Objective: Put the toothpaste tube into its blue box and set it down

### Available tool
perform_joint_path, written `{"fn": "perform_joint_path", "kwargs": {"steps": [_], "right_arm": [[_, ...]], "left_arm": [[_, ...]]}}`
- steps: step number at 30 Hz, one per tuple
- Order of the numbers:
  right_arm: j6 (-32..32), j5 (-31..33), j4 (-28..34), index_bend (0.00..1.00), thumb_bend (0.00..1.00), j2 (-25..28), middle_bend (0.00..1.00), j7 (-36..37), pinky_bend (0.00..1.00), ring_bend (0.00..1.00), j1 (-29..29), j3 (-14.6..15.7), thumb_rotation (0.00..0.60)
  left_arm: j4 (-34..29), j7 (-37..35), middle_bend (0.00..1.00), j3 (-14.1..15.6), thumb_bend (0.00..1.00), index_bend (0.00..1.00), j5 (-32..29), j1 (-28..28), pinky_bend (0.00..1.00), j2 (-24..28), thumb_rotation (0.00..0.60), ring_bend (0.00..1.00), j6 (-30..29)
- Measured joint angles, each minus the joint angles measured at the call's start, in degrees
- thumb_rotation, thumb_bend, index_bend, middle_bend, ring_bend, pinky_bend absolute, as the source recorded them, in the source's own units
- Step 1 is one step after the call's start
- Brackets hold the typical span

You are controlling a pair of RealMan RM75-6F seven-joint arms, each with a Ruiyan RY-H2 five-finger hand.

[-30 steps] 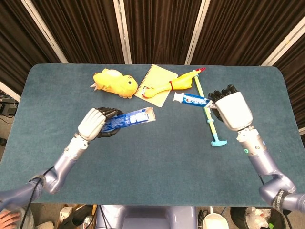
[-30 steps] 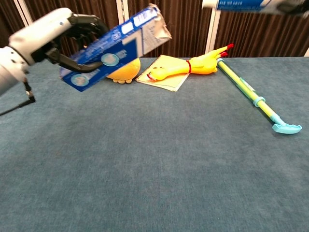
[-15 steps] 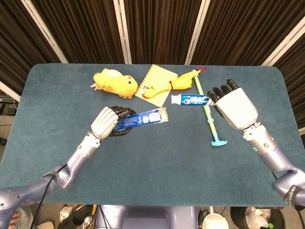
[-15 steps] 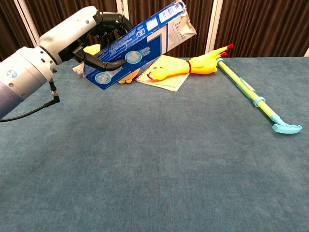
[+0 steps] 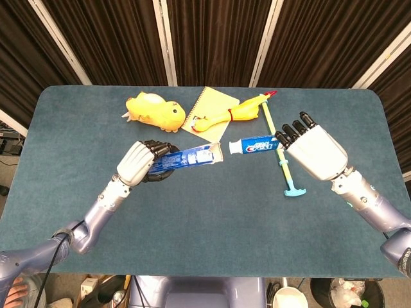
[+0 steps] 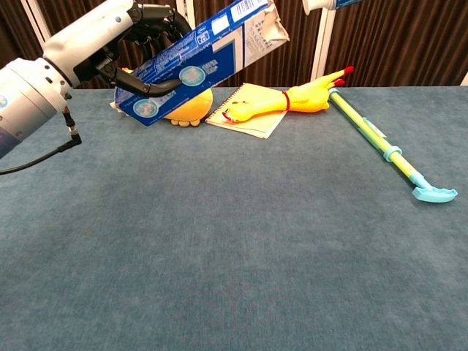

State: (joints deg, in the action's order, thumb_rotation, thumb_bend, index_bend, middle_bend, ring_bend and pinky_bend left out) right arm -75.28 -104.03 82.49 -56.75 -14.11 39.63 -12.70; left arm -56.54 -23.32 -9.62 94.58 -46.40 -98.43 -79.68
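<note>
My left hand (image 5: 137, 162) grips the blue toothpaste box (image 5: 186, 158) above the table, its open flapped end pointing right. The chest view shows the same box (image 6: 197, 62) raised and tilted up to the right in the left hand (image 6: 110, 40). My right hand (image 5: 313, 149) holds the toothpaste tube (image 5: 255, 144) by its tail, white cap pointing left toward the box's open end. A small gap separates cap and box mouth. Only the tube's cap end (image 6: 329, 4) shows at the top edge of the chest view.
A yellow duck toy (image 5: 154, 110), a yellow notepad (image 5: 212, 112) and a rubber chicken (image 5: 234, 114) lie at the back of the blue table (image 5: 205, 224). A long green and yellow stick with a teal hook (image 5: 280, 151) lies right of centre.
The box has risen. The right hand has turned the tube, and most of the gap to the box's open end has closed.
</note>
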Motion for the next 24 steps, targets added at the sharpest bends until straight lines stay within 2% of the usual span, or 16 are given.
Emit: {"fn": "perform_joint_path", "kwargs": {"steps": [24], "right_arm": [[-1.96, -0.11, 1.08, 0.75, 0.45, -0.04, 0.69, 0.53, 0.41, 0.57, -0.09, 0.91, 0.600]], "left_arm": [[-2.40, 3.52, 0.60, -0.82, 0.48, 0.47, -1.47, -2.15, 0.59, -0.60, 0.600, 0.56, 1.57]]}}
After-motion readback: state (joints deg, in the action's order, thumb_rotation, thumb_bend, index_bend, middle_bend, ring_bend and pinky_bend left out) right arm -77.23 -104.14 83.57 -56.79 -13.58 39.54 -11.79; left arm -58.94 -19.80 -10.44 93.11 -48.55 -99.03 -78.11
